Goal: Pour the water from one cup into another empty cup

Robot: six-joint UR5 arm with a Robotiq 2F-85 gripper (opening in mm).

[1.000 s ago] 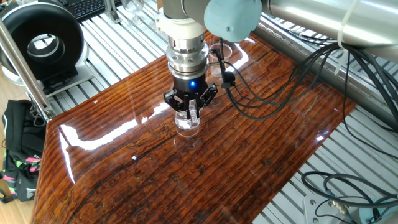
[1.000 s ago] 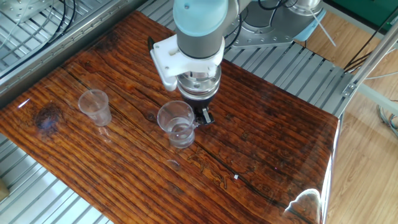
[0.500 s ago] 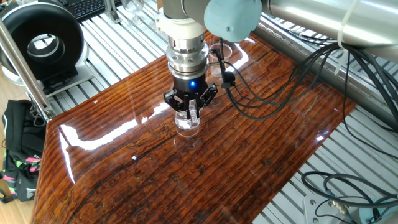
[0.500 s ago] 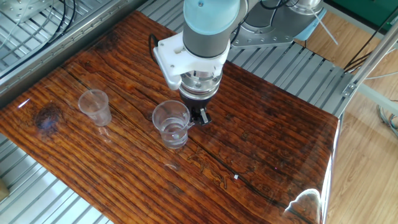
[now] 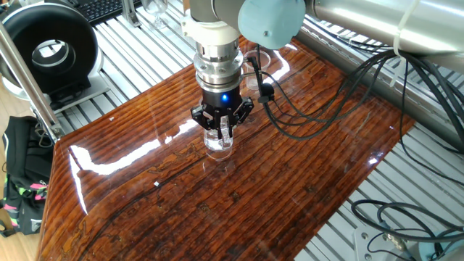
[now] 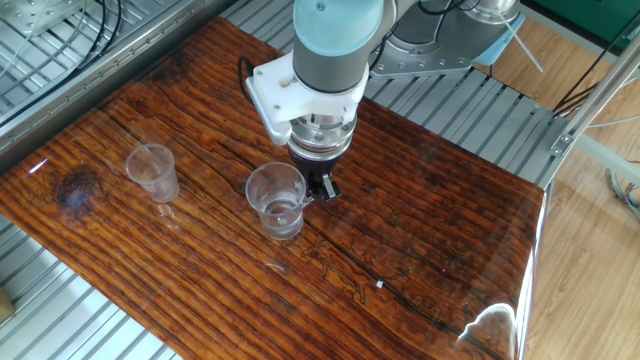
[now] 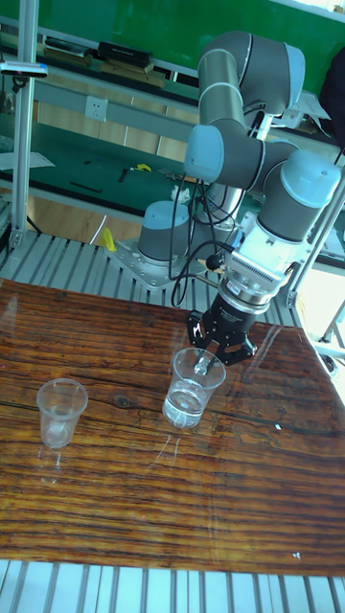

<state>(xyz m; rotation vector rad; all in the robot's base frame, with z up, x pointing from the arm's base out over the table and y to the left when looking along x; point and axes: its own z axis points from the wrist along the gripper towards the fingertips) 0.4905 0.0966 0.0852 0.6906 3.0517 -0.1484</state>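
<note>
Clear cups [image 6: 277, 200] on dark-grained reddish-brown table [image 6: 420, 250].

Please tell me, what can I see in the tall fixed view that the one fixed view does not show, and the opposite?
The tall fixed view shows the small clear empty cup standing apart to the left, and the clear water low inside the held clear cup. Only the one fixed view shows the black round ring-shaped device beside the table and a blue light on the wrist. Both show the two-finger gripper closed on the rim of that upright cup, over the glossy brown wooden table.
</note>
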